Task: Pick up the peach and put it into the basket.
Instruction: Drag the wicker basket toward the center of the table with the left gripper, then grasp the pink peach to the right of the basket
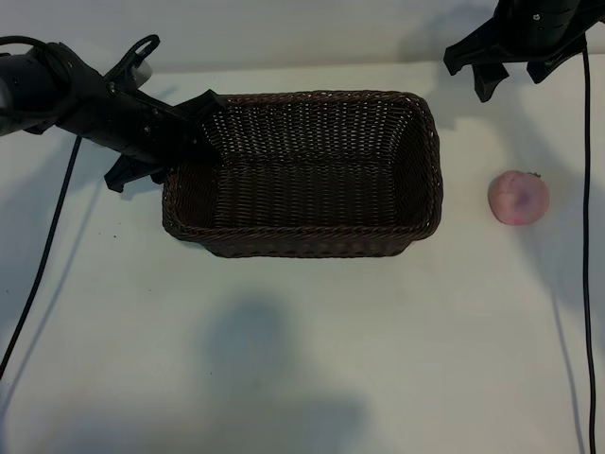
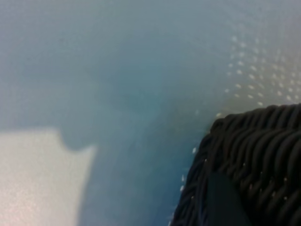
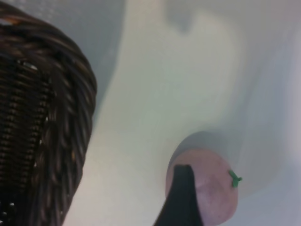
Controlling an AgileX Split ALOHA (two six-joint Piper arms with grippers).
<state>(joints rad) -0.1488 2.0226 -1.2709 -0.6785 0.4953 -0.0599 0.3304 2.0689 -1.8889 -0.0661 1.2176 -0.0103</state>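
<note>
The peach [image 1: 518, 198], small, round and pink, lies on the white table to the right of the basket [image 1: 302, 241]. That basket is large, dark brown wicker, with nothing inside it. My right gripper [image 1: 512, 80] hangs open at the far right, beyond the peach and apart from it. In the right wrist view one dark finger [image 3: 182, 200] stands in front of the peach [image 3: 211, 188], which has a tiny green stem. My left gripper [image 1: 194, 128] is at the basket's left rim, its jaws closed across the wicker. A dark finger [image 2: 225, 202] rests against the weave [image 2: 263, 150].
Black cables run down the table at the far left [image 1: 38, 274] and far right [image 1: 588, 236]. The bare white tabletop [image 1: 312, 359] stretches in front of the basket, and a soft shadow falls across it.
</note>
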